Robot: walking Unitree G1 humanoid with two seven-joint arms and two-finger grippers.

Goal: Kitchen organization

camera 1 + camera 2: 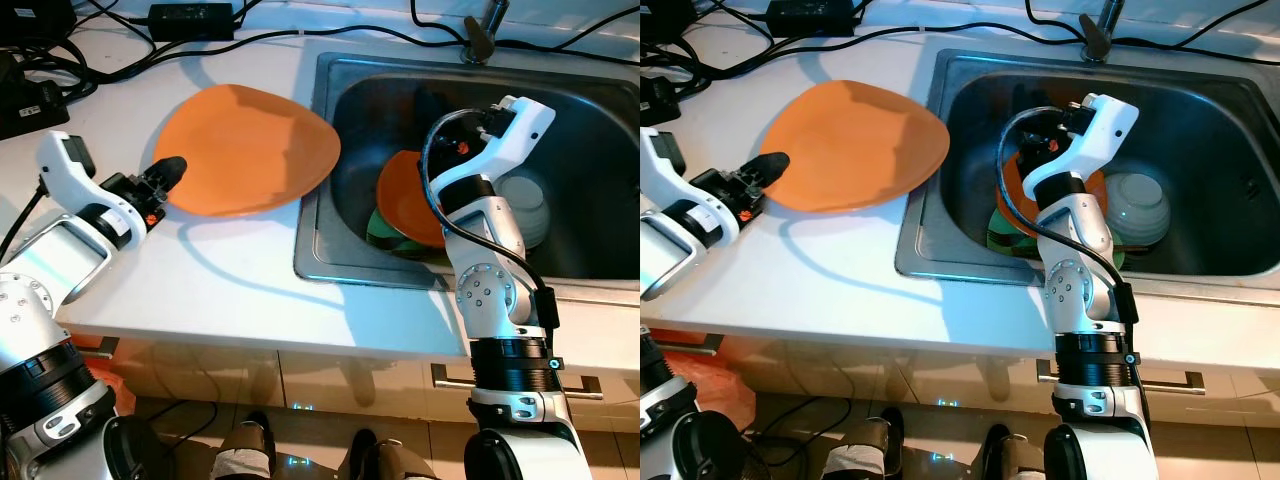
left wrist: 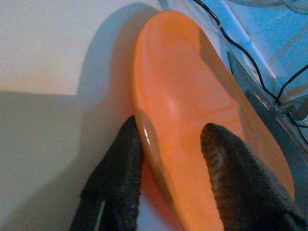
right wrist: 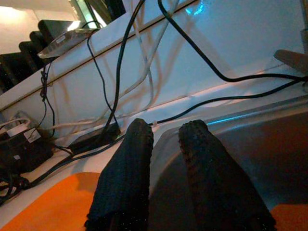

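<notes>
The white counter [image 1: 230,290] has a big metal sink [image 1: 340,80] set in it. A big orange plate [image 1: 245,145] lies on the counter beside the sink. The left gripper [image 2: 168,144] has its open fingers around the plate's edge. Inside the sink are an orange dish [image 1: 400,200] and a white bowl [image 1: 1137,207]. The right gripper [image 3: 166,139] hangs over the sink, fingers a little apart, holding nothing.

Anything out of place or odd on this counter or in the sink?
The orange plate on the counter juts past the sink edge, its rim between the left tool's open fingers. Cables trail beside the basin.
</notes>
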